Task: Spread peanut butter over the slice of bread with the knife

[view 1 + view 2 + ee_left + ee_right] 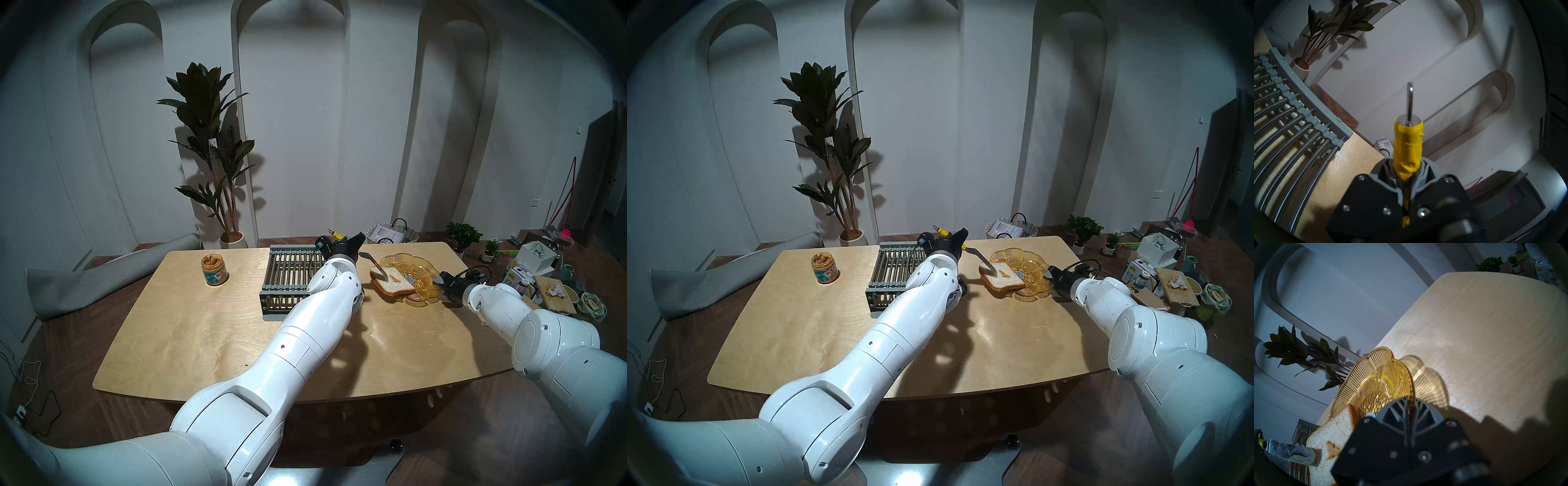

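Note:
The slice of bread lies tilted on the left rim of an amber scalloped glass dish, with a small tan smear of peanut butter near its middle. My left gripper is shut on the yellow handle of the knife. The blade slopes down to the right and its tip rests on the bread. In the left wrist view the handle sticks up between the fingers. My right gripper is shut on the dish's near right rim. The open peanut butter jar stands far left.
A grey slatted rack stands mid-table, just left of my left wrist. A wicker basket and potted plants sit on the floor behind the table. Boxes and clutter crowd the floor at the right.

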`<state>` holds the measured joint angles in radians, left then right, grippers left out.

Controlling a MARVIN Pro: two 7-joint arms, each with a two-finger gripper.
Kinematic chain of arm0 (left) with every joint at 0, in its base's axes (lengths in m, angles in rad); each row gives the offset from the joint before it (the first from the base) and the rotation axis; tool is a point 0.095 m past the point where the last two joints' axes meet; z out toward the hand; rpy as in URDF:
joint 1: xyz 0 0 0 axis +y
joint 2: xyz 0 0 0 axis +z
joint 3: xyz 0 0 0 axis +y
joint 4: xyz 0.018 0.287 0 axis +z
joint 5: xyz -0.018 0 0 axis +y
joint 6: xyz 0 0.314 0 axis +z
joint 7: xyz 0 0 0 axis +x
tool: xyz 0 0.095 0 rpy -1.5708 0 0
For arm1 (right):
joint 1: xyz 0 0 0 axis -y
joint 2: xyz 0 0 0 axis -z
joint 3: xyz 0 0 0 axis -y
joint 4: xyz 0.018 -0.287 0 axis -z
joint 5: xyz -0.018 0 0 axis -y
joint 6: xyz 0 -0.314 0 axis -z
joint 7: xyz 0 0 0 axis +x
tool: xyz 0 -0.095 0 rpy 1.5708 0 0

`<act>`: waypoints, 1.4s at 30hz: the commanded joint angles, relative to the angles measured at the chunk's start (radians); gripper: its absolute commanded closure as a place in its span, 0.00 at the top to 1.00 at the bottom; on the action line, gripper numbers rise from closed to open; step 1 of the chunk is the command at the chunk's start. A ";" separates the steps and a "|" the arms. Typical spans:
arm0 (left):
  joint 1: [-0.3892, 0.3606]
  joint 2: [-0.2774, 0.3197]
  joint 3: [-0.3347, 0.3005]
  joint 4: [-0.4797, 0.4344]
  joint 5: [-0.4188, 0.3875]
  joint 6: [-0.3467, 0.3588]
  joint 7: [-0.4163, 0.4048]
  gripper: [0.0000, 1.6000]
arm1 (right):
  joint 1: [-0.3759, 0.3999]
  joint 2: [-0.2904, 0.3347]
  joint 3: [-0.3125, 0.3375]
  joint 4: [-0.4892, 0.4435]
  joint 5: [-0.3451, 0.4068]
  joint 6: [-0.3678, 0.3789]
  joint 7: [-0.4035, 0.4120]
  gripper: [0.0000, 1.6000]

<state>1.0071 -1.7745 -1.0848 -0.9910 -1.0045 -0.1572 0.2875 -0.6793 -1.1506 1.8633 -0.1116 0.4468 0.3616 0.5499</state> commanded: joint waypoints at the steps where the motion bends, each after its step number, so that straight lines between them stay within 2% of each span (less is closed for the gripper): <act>1: -0.009 0.002 0.001 -0.040 0.003 0.007 0.005 0.00 | -0.039 0.037 -0.001 0.006 -0.005 -0.001 -0.021 0.00; 26: -0.005 0.047 0.007 -0.086 0.025 0.067 0.078 0.00 | -0.032 0.038 0.015 0.006 -0.011 0.001 -0.021 0.00; 42: 0.007 0.063 0.018 -0.166 0.030 0.076 0.092 0.00 | -0.030 0.031 0.019 0.007 -0.022 -0.001 -0.024 0.00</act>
<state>1.0286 -1.7046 -1.0733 -1.0920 -0.9807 -0.0741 0.3915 -0.6782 -1.1516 1.8841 -0.1100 0.4301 0.3612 0.5493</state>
